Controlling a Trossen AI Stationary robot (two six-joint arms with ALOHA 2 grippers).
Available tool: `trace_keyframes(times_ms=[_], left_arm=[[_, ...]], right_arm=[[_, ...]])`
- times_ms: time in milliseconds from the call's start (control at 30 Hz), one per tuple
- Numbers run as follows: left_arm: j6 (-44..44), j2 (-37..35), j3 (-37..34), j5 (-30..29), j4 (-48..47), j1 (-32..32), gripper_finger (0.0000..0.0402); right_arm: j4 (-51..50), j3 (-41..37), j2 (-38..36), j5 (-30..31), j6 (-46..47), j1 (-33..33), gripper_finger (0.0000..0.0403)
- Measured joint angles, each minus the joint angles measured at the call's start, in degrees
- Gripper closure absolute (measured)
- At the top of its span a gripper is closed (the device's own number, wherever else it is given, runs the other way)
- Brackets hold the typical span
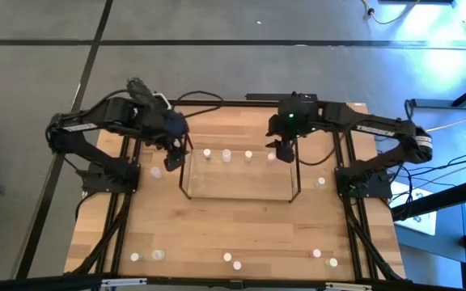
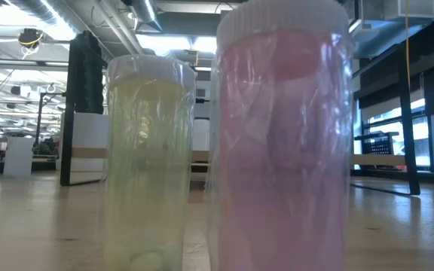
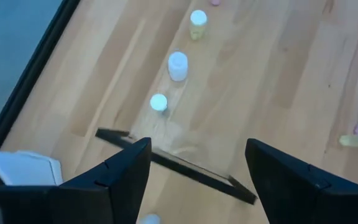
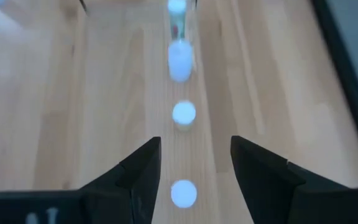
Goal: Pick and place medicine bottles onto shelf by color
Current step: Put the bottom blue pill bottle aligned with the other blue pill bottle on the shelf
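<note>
Wood counter, grey floor around; shelf w/ bottles in a row. My left pincer & right pincer both open, holding nothing, over shelf ends

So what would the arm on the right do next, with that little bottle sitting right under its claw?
Probably a move back from the shelf, still open, leaving the bottle there. In the right wrist view the right gripper stands open and empty, with a white-capped bottle between its fingers and three more lined up beyond along the shelf. The left gripper hovers open at the shelf's other end.
</note>
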Motion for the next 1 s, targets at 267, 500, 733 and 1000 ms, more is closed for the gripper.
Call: trace_keyframes(times_ms=[267, 500, 733, 1000], left_arm=[[-7.6, -3.0, 0.0, -4.9, -2.6, -8.8, 0.0147], [-14.2, -3.3, 0.0, -6.4, -6.6, -15.6, 0.0147], [-18.2, -3.5, 0.0, -6.4, -6.7, -20.6, 0.0147], [-27.9, -3.3, -4.9, -4.3, -6.7, -30.1, 0.0147]], right_arm=[[1.9, 0.0, -5.7, -0.5, 0.5, 3.0, 0.0208], [1.9, 0.0, -8.4, -0.5, 1.7, 6.0, 0.0208], [0.6, 0.0, -8.7, -0.5, 1.8, 7.1, 0.0208], [0.3, 0.0, -8.7, -3.6, -3.1, 7.1, 0.0208]])
